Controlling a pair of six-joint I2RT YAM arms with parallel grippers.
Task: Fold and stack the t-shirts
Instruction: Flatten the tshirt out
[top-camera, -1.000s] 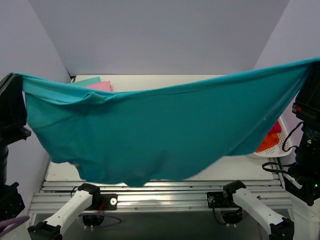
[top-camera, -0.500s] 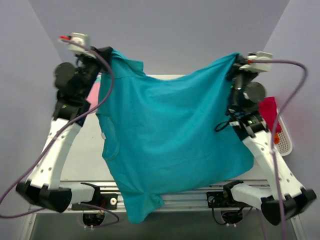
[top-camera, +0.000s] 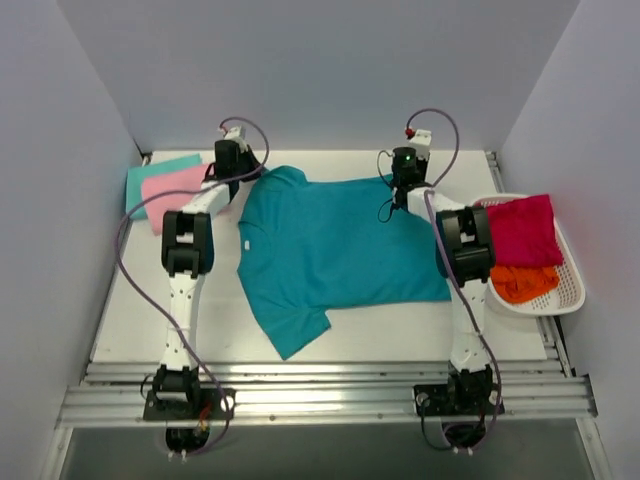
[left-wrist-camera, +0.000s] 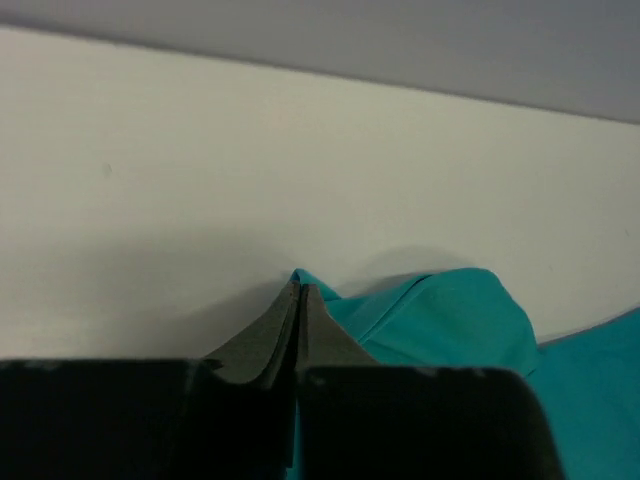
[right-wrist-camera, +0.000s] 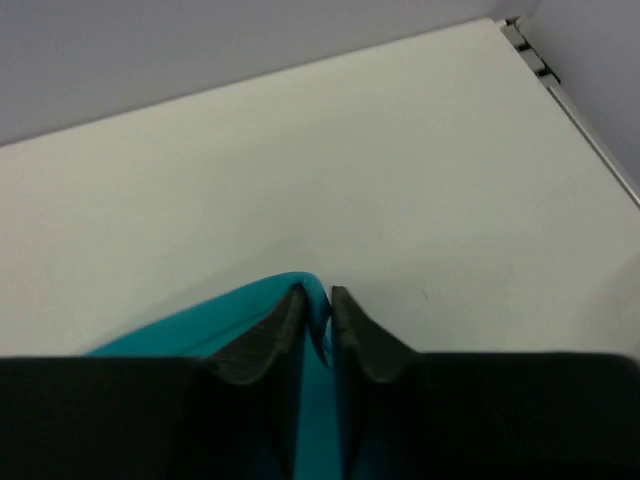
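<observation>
The deep teal t-shirt (top-camera: 340, 250) lies spread on the table, one sleeve pointing to the near left. My left gripper (top-camera: 250, 176) is shut on its far left corner, low at the table; the left wrist view shows the pads (left-wrist-camera: 270, 335) pinched on teal cloth (left-wrist-camera: 450, 320). My right gripper (top-camera: 400, 194) is shut on the far right corner; the right wrist view shows a teal fold (right-wrist-camera: 318, 300) between its fingertips (right-wrist-camera: 265, 335). A folded pink shirt (top-camera: 185, 190) lies on a pale aqua one (top-camera: 150, 172) at the far left. Crimson (top-camera: 525, 228) and orange (top-camera: 520, 283) shirts lie in the basket.
The white lattice basket (top-camera: 572, 290) stands at the right edge of the table. Both arms stretch from their bases at the near rail to the far end, along the shirt's two sides. The back wall is close behind the grippers.
The teal shirt hung stretched in the air between both raised grippers; now it lies on the table. Both arms have reached forward and down to the far end.
</observation>
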